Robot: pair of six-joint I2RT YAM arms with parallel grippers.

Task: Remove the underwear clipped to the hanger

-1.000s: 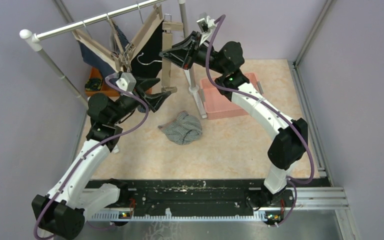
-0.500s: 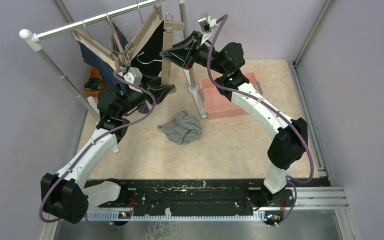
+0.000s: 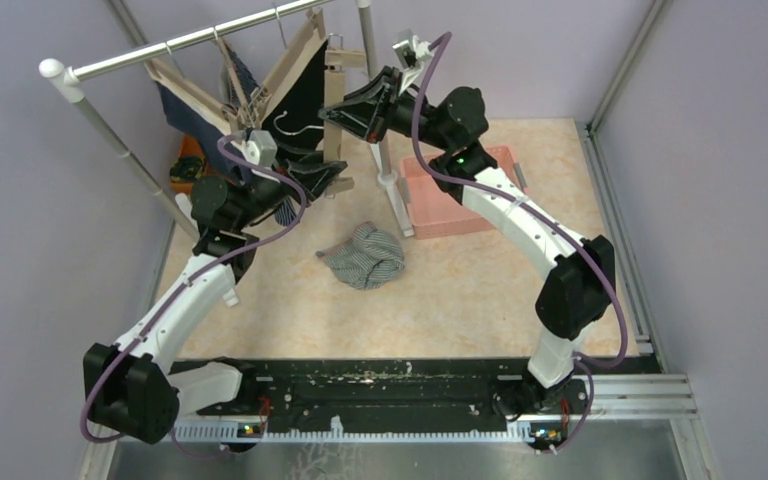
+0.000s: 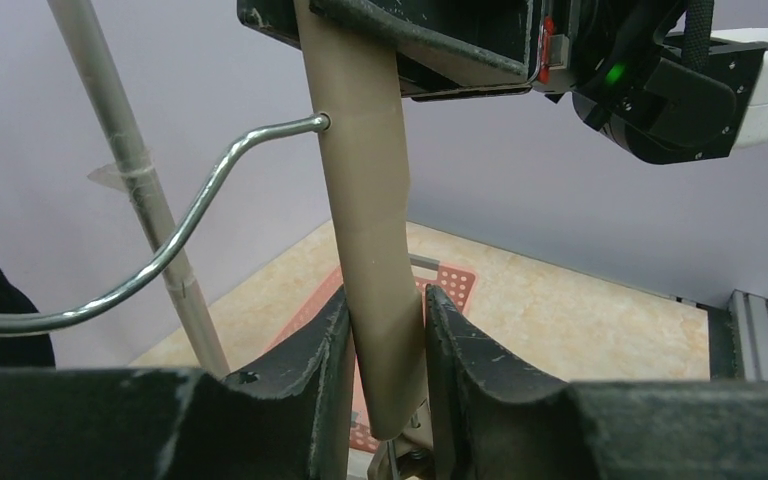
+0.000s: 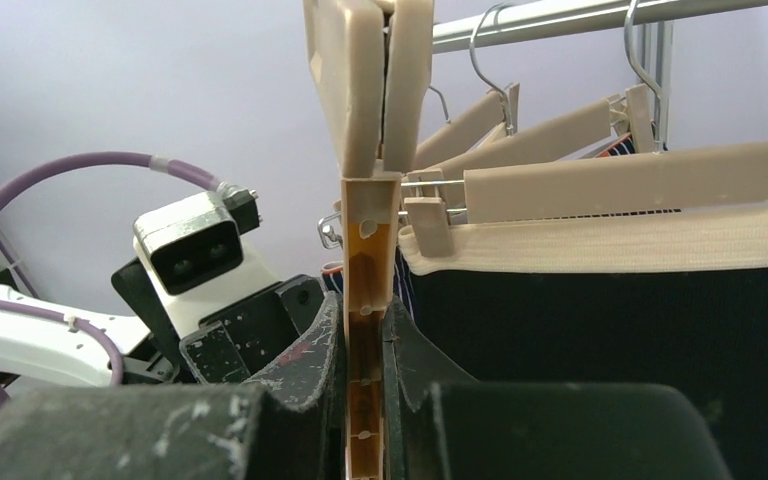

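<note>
A beige hanger (image 3: 333,135) hangs on end in front of the rack, with no cloth on it. My right gripper (image 3: 332,108) is shut on its upper part; the right wrist view shows the bar (image 5: 364,300) pinched edge-on between the jaws (image 5: 364,325). My left gripper (image 3: 330,174) closes round the lower end; the bar (image 4: 365,200) stands between its fingers (image 4: 385,298). Black underwear (image 3: 302,95) with a beige waistband (image 5: 600,245) stays clipped to a neighbouring hanger. A navy garment (image 3: 192,115) hangs further left. Striped underwear (image 3: 365,256) lies on the floor.
The steel rail (image 3: 190,40) carries several plastic hangers, and its upright pole (image 3: 385,160) stands beside a pink basket (image 3: 455,195). An orange box (image 3: 188,165) sits by the left wall. A wire hook (image 4: 190,220) and rack pole (image 4: 110,120) are left of my left fingers.
My left arm has moved slightly, bringing its gripper from open below the hanger to closed round the bar's lower end. The right gripper has hardly moved.
</note>
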